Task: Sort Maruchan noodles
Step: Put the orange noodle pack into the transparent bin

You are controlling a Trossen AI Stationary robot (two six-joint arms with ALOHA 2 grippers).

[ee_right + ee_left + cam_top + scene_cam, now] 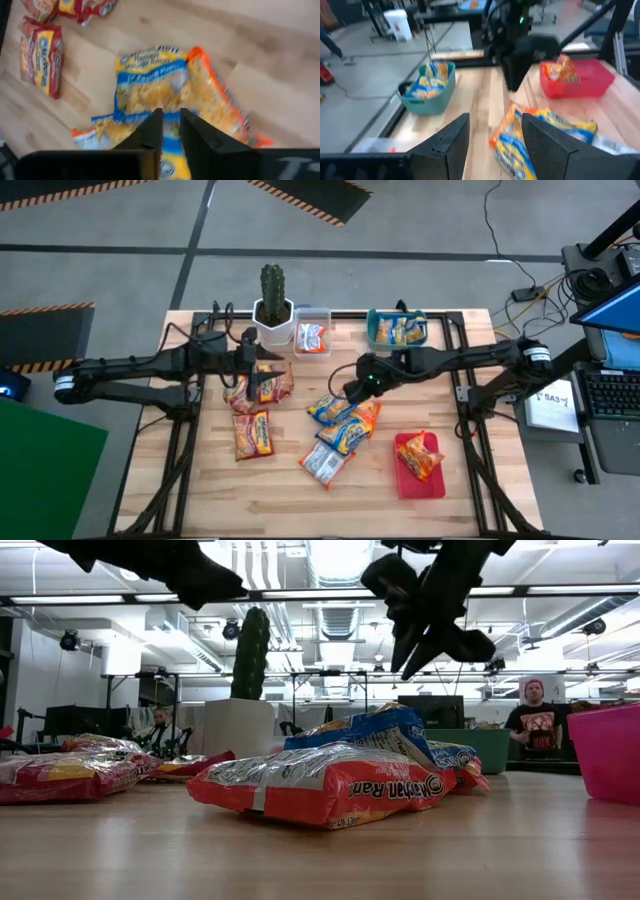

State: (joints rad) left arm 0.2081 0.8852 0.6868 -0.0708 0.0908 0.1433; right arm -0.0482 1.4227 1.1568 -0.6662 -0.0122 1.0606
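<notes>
Several Maruchan packets lie flat on the wooden table. Red ones [252, 434] sit left of centre. Two blue-and-yellow ones [333, 409], an orange one [362, 420] and a silvery white one [322, 464] form a loose pile in the middle. My left gripper [266, 377] hovers open over more red packets [240, 393]; its fingers [445, 145] hold nothing. My right gripper [352, 392] hangs above the blue-and-yellow packets [147, 85], its fingers [152, 127] a narrow gap apart. In the low view it [418, 655] is well clear of the pile [330, 780].
A teal bin [372, 332] at the far edge holds blue-and-yellow packets. Beside it stand a clear bin [312, 312] with a white packet and a potted cactus [273, 302]. A red tray [408, 480] near the right front holds an orange packet. People stand in the room beyond.
</notes>
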